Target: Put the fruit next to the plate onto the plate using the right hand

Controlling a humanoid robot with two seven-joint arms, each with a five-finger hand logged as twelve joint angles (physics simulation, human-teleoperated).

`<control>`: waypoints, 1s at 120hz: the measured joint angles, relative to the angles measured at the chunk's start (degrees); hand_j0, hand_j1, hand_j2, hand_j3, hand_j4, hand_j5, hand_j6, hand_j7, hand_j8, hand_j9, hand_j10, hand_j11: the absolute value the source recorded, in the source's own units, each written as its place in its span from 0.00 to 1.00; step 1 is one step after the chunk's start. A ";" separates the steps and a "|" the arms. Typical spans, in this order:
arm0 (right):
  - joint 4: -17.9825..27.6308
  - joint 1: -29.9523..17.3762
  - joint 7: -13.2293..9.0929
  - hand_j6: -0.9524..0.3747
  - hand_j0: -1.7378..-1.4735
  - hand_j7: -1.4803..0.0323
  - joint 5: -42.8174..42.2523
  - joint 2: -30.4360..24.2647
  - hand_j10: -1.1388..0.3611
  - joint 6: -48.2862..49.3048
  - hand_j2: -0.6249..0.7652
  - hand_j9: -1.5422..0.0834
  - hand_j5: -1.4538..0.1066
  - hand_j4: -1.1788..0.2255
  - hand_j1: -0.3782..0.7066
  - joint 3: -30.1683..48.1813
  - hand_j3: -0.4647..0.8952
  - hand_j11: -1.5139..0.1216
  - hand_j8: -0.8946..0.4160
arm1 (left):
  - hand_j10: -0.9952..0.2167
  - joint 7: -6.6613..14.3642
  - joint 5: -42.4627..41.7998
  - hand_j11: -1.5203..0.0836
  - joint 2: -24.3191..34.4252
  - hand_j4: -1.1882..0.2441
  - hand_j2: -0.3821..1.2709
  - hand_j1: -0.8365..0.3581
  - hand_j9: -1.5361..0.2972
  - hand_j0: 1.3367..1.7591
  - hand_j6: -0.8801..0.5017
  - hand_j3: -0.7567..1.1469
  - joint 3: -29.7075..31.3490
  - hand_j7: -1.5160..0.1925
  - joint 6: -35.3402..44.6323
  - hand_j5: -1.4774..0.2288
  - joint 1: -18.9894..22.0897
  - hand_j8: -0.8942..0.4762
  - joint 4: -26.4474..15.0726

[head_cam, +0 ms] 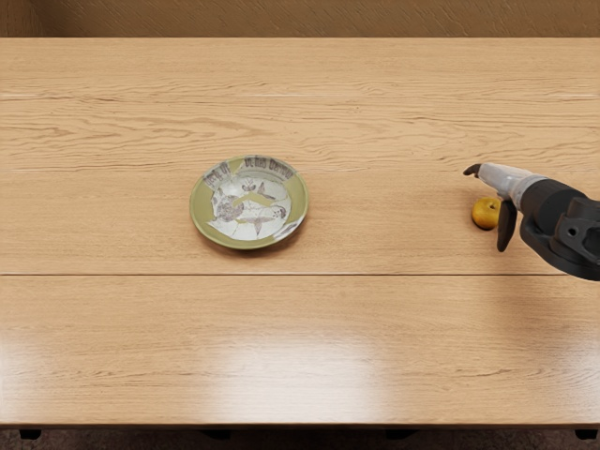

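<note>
Wooden table (375,319) bears one plate (198,208), one fruit (485,214), one right robot hand (511,187) spread wide.

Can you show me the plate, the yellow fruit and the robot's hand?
plate (197,204): head view, left side of its green rim.
yellow fruit (485,214): head view, middle of its skin.
right hand (513,183): head view, its pale middle part.
</note>
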 joint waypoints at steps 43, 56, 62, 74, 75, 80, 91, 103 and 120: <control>-2.48 -0.71 0.00 0.59 0.30 0.84 -0.08 2.32 0.65 -0.28 0.43 0.82 0.80 0.72 0.20 -0.01 0.34 0.80 0.55 | 0.80 -0.01 0.00 0.93 0.00 0.82 0.23 0.97 0.82 0.76 0.62 0.40 0.00 0.87 0.00 0.85 0.00 0.64 0.01; -2.69 -0.78 0.00 0.55 0.30 0.79 -0.08 2.51 0.61 -0.28 0.42 0.77 0.75 0.68 0.27 -0.01 0.34 0.75 0.51 | 0.80 -0.02 0.00 0.93 0.00 0.82 0.23 0.97 0.82 0.76 0.62 0.40 0.00 0.87 0.01 0.85 0.00 0.64 0.01; -2.74 -0.80 0.00 0.53 0.30 0.77 -0.08 2.54 0.60 -0.29 0.42 0.76 0.73 0.66 0.29 -0.01 0.34 0.73 0.49 | 0.80 -0.02 0.00 0.93 0.00 0.82 0.23 0.97 0.82 0.76 0.62 0.40 0.00 0.87 0.01 0.85 0.00 0.64 0.00; -2.73 -1.18 0.00 0.51 0.30 0.75 -0.94 2.59 0.58 -0.99 0.41 0.73 0.71 0.64 0.32 0.02 0.34 0.71 0.47 | 0.80 -0.01 0.00 0.93 0.00 0.82 0.23 0.97 0.82 0.76 0.62 0.40 0.00 0.87 0.00 0.85 0.00 0.64 0.00; -2.71 -1.24 0.00 0.51 0.30 0.75 -1.15 2.59 0.58 -1.12 0.41 0.73 0.70 0.64 0.32 0.02 0.34 0.71 0.47 | 0.80 -0.01 0.00 0.93 0.00 0.82 0.23 0.97 0.82 0.76 0.62 0.40 0.00 0.87 0.00 0.85 0.00 0.64 0.00; -2.63 -1.54 0.00 0.50 0.30 0.74 -2.00 2.62 0.57 -1.76 0.41 0.72 0.70 0.64 0.33 0.04 0.34 0.70 0.46 | 0.80 -0.01 0.00 0.93 0.00 0.82 0.23 0.97 0.82 0.76 0.62 0.40 0.00 0.87 0.00 0.85 0.00 0.64 0.01; -2.51 -2.01 0.00 0.49 0.30 0.73 -3.07 2.64 0.56 -2.74 0.41 0.71 0.69 0.63 0.35 0.03 0.34 0.69 0.45 | 0.80 -0.02 0.00 0.93 0.00 0.82 0.23 0.97 0.82 0.76 0.62 0.40 0.00 0.87 0.00 0.85 0.00 0.64 0.01; -2.39 -2.61 0.00 0.48 0.30 0.72 -3.90 2.66 0.55 -3.59 0.41 0.71 0.68 0.62 0.36 0.06 0.34 0.68 0.45 | 0.80 -0.02 0.00 0.93 0.00 0.82 0.23 0.97 0.82 0.76 0.62 0.40 0.00 0.87 0.00 0.85 0.00 0.64 0.01; -2.31 -3.06 0.00 0.48 0.30 0.71 -4.40 2.68 0.55 -4.26 0.41 0.70 0.67 0.61 0.37 0.06 0.33 0.68 0.44 | 0.80 -0.02 0.00 0.93 0.00 0.82 0.23 0.97 0.82 0.76 0.62 0.40 0.00 0.87 0.00 0.85 0.00 0.64 0.01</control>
